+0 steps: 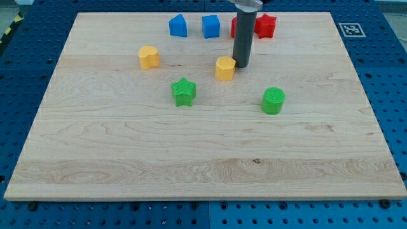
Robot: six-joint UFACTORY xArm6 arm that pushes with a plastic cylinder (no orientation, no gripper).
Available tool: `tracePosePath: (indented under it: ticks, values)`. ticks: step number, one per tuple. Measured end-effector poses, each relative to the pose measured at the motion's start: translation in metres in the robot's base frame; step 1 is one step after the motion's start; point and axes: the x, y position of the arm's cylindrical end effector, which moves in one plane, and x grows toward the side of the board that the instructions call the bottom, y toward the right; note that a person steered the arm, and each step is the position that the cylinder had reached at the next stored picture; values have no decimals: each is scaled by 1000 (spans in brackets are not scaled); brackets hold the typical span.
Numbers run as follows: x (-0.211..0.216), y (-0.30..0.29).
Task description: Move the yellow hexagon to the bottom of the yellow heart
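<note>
camera view | my tip (242, 65) touching yellow hexagon (224, 68); yellow heart (149, 57) left

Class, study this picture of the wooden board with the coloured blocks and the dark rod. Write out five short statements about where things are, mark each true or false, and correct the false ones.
1. My tip is beside the yellow hexagon, on its right in the view. True.
2. The yellow heart lies to the view's right of the hexagon. False: it lies to its left.
3. There are two blue blocks near the view's top. True.
4. The green star touches the green cylinder. False: they are well apart.
5. The hexagon sits directly below the heart. False: it is off to the heart's right.
</note>
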Motion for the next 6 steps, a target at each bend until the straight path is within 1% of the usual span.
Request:
tracePosePath:
  ticks: [1, 3, 6]
  values:
    - [15, 3]
    - [22, 1]
    - [19, -91]
